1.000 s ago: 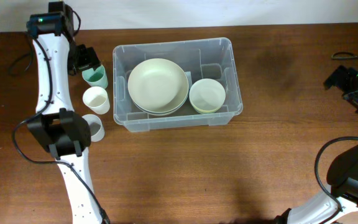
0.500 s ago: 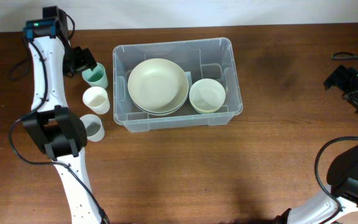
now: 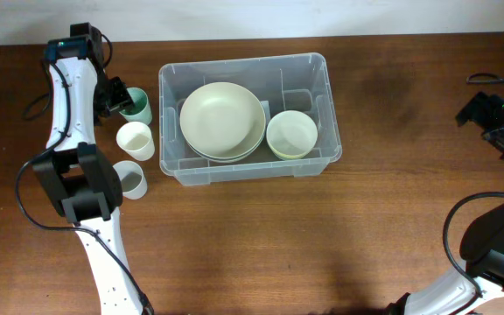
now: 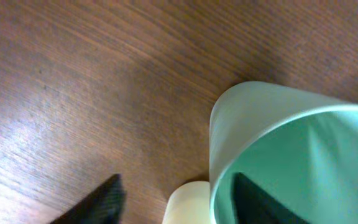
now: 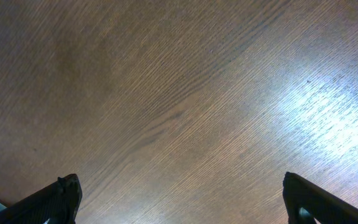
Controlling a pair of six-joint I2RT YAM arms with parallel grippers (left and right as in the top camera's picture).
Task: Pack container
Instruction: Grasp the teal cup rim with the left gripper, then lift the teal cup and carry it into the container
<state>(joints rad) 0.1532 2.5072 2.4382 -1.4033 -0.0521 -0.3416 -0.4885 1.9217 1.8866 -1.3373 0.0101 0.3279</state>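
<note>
So, the container (image 3: 243, 61) sat toward the far side of the table (image 3: 261, 245), with a big bowl (image 3: 222, 119) and a small bowl (image 3: 291, 134) inside. Just left of it, the left arm stretched away along the cups. The left gripper (image 3: 115, 96) was half-open astride the green cup (image 3: 136, 107) wall, one finger inside and one outside, not pinching yet. A second earlier it sat slightly further off. Off by the table's right edge, the right gripper (image 3: 497, 118) gaped wide, holding nothing.
</note>
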